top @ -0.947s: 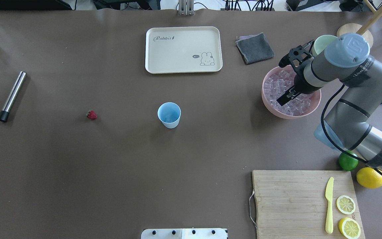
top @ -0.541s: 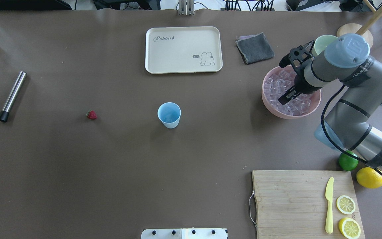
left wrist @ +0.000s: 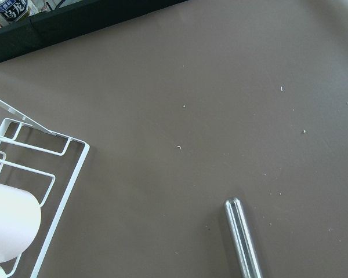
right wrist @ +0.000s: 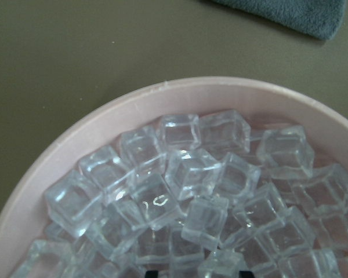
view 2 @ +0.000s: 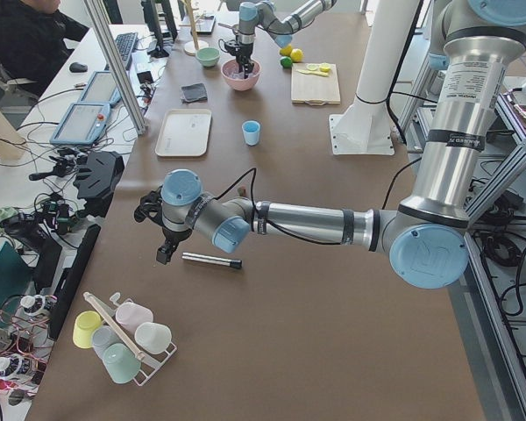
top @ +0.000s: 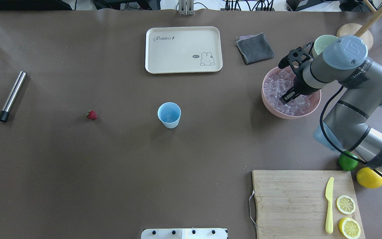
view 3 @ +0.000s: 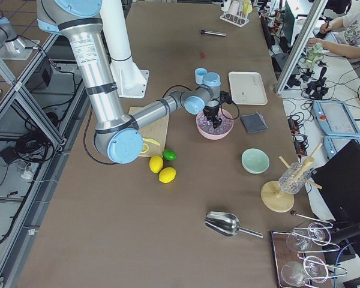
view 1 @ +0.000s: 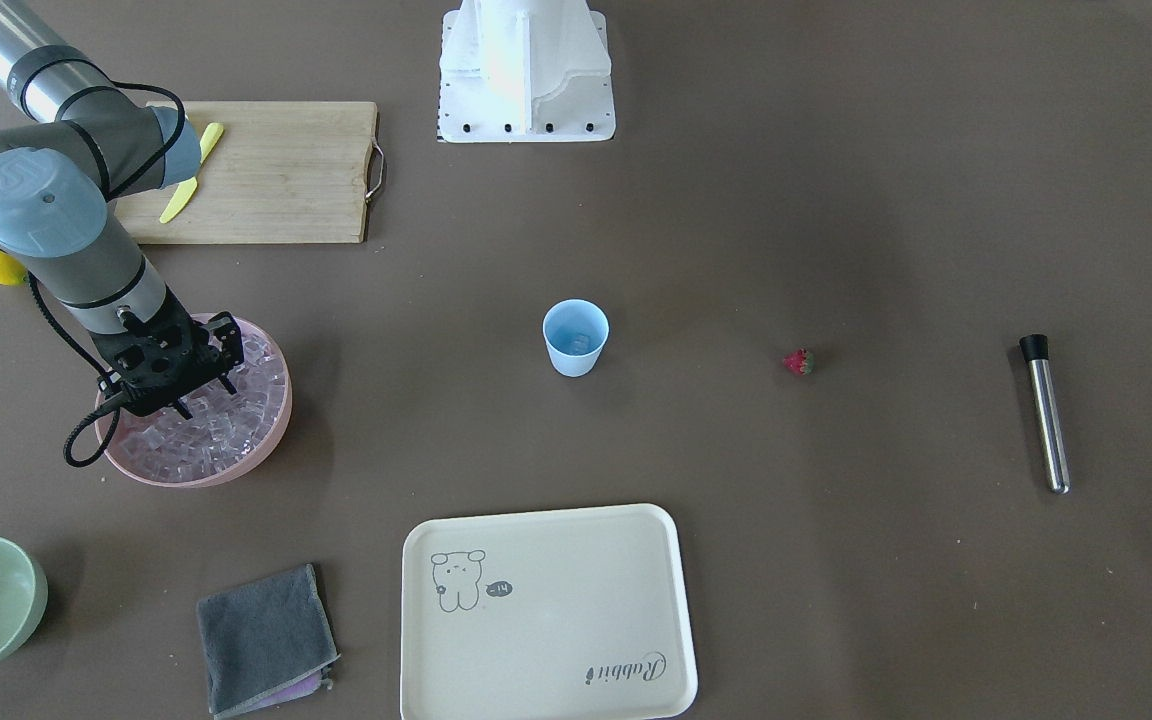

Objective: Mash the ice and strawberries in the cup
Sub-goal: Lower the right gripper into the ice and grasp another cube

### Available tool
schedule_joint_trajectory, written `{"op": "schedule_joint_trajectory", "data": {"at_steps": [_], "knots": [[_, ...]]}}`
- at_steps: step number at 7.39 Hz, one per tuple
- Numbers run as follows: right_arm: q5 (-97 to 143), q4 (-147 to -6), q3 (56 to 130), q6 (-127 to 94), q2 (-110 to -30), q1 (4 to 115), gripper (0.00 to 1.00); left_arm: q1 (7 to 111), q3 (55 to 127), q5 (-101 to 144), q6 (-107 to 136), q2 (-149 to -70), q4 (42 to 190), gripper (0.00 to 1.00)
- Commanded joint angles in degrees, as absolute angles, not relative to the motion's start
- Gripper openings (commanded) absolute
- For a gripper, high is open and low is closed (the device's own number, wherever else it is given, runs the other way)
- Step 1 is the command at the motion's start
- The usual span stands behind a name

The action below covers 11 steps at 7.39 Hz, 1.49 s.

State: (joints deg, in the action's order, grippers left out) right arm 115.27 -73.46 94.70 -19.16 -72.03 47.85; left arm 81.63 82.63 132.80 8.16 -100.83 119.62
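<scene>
The light blue cup [top: 169, 114] stands upright mid-table, apart from both arms. The tiny red strawberry [top: 91, 115] lies on the table to its left. The ice [top: 277, 86] fills a pink bowl [top: 270, 109] at the right. My right gripper [top: 286, 97] points down into that bowl. In the right wrist view its two fingertips [right wrist: 152, 271] are apart, at the ice [right wrist: 185, 174] surface, and hold nothing. My left gripper [view 2: 162, 254] hovers by a steel muddler [top: 12, 96] at the far left. I cannot tell if it is open.
A cream tray [top: 183, 49] and a grey cloth [top: 254, 48] lie at the far side. A pale green bowl [top: 320, 43] sits behind the pink bowl. A cutting board [top: 290, 199] with knife and lemon halves, a lime [top: 348, 161] and a lemon [top: 370, 177] are at the near right.
My right gripper has sunk a little lower into the pink bowl, and its fingertips have come down to the ice. Nothing else has moved.
</scene>
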Motion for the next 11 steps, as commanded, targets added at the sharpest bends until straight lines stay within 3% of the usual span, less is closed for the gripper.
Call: {"op": "schedule_joint_trajectory", "data": {"at_steps": [1,8,11], "knots": [[115.3,-73.5,95.1,-19.2,-72.1,47.9,0.42,81.4,82.5,132.7,8.2,-101.0,119.6,0.97],[116.3,-75.3,96.9,-19.1,-72.6,51.0,0.49,81.4,82.3,132.7,8.3,-100.5,120.8,0.97],[116.3,-75.8,100.9,-19.1,-76.5,51.1,0.49,81.4,81.7,132.4,8.2,-100.9,120.8,0.97]]}}
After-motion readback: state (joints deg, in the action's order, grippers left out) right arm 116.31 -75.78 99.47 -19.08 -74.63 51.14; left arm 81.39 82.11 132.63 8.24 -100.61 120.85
